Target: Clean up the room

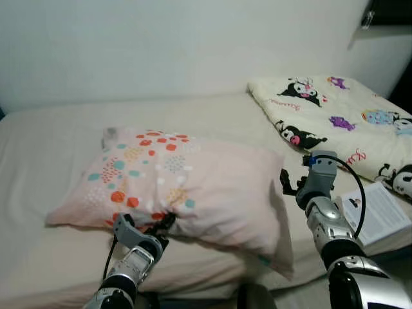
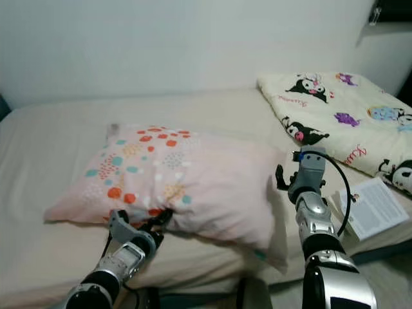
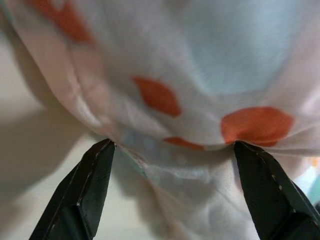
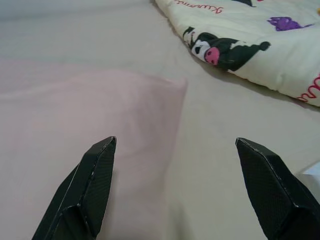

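While a spotted pillow (image 1: 180, 187) lies askew across the bed (image 1: 45, 148), both grippers flank it.

The left gripper (image 1: 164, 225) meets its near edge, fingers spread wide around the fabric, gripping nothing yet. The right gripper (image 1: 286, 182) hovers open by the far corner, probably to lift it. A folded cartoon blanket (image 1: 335, 116) and booklet (image 1: 380, 215) lie nearby.

Bed (image 1: 58, 135) — pillow (image 1: 193, 187), blanket (image 1: 335, 116), perhaps booklet (image 1: 380, 215)
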Available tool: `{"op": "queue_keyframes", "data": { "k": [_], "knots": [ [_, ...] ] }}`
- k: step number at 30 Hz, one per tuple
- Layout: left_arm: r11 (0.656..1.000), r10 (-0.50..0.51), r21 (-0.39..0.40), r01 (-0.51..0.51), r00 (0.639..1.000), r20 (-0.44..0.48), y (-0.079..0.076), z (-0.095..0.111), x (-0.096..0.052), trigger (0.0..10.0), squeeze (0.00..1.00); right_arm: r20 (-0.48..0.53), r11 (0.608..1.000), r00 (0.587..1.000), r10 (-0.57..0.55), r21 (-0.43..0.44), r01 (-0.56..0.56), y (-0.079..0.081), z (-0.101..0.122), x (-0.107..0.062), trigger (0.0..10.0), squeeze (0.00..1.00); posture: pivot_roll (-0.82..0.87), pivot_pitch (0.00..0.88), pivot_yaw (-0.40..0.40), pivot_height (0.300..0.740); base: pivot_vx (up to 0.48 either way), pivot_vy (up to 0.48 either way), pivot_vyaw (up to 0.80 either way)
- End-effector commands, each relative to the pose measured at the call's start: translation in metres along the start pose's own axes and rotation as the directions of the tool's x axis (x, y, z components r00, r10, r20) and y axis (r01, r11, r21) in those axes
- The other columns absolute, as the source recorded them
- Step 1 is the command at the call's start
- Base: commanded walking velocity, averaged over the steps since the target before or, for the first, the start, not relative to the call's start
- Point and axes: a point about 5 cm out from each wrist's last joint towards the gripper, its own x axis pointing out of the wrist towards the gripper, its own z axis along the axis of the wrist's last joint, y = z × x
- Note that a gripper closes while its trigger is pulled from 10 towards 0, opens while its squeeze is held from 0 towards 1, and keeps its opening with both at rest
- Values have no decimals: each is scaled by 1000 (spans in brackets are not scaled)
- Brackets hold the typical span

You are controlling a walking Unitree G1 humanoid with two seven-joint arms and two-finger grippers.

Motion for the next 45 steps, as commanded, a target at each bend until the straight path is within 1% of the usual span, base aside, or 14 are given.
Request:
{"op": "queue_keyframes", "data": {
  "k": [1, 7, 10, 14, 16, 18, 20, 24, 25, 31, 33, 41, 44, 45],
  "knots": [
    [998, -49, -45, 50, 999, 23, -9, 2, 3, 10000, 0, 28, 1000, 1000, 8, 2, -8, 1, 5, 1, 10000, 0, -101, 0, -53, 515, 0, 0, 0],
    [981, -139, -118, 151, 984, 107, -18, 19, 4, 10000, 0, 25, 1000, 999, 22, -12, -22, 4, 4, 1, 10000, 0, -100, 1, -62, 480, 0, 0, 0],
    [978, -151, -123, 166, 981, 122, -20, 21, 4, 10000, 0, 26, 1000, 999, 24, -14, -23, 4, 5, 1, 10000, 0, -101, 2, -62, 475, 0, 0, 0],
    [953, -229, -158, 257, 958, 174, -34, 33, 7, 10000, 0, 29, 999, 999, 29, -16, -29, 5, 6, 1, 10000, 0, -106, 5, -63, 455, 0, 0, 0],
    [948, -246, -158, 275, 952, 181, -37, 35, 7, 10000, 0, 30, 999, 999, 31, -16, -30, 5, 6, 1, 10000, 0, -106, 5, -63, 450, 0, 0, 0],
    [933, -314, -117, 342, 928, 202, -53, 44, 10, 10000, 0, 29, 999, 999, 36, -17, -36, 6, 4, 0, 10000, 0, -105, 6, -61, 435, 0, 0, 0],
    [931, -323, -108, 349, 924, 205, -55, 46, 10, 10000, 0, 29, 999, 999, 37, -17, -37, 6, 4, 0, 10000, 0, -105, 6, -61, 430, 0, 0, 0],
    [951, -300, 5, 308, 922, 245, -66, 55, 13, 10000, 0, 54, 997, 996, 76, -16, -75, 13, 4, -1, 10000, 0, -113, 10, -57, 425, 0, 0, 0],
    [951, -300, 5, 308, 922, 245, -66, 55, 13, 10000, 0, 54, 997, 996, 76, -16, -75, 13, 4, -1, 10000, 0, -113, 10, -57, 425, 0, 0, 0],
    [972, -237, 82, 222, 914, 329, -89, 64, 20, 10000, 0, 60, 995, 993, 102, -21, -101, 21, 2, -3, 10000, 0, -119, 5, -54, 425, 0, 0, 0],
    [981, -190, 116, 159, 915, 356, -95, 65, 22, 10000, 0, 69, 994, 991, 112, -14, -112, 23, 3, -3, 10000, 0, -123, 2, -51, 425, 0, 0, 0],
    [982, -132, 174, 70, 918, 375, -105, 58, 27, 10000, 0, 82, 993, 989, 121, -14, -120, 25, 6, -2, 10000, 0, -130, 0, -44, 425, 0, 0, 0],
    [978, -93, 208, 14, 923, 374, -108, 49, 30, 10000, 0, 91, 993, 989, 119, -11, -118, 24, 7, -3, 10000, 0, -131, 0, -38, 425, 0, 0, 0],
    [977, -90, 213, 11, 927, 363, -108, 45, 31, 1647, 0, 92, 993, 989, 118, -11, -118, 24, 8, -3, 10000, 0, -132, 0, -35, 425, 0, 0, 0]
  ]
}}
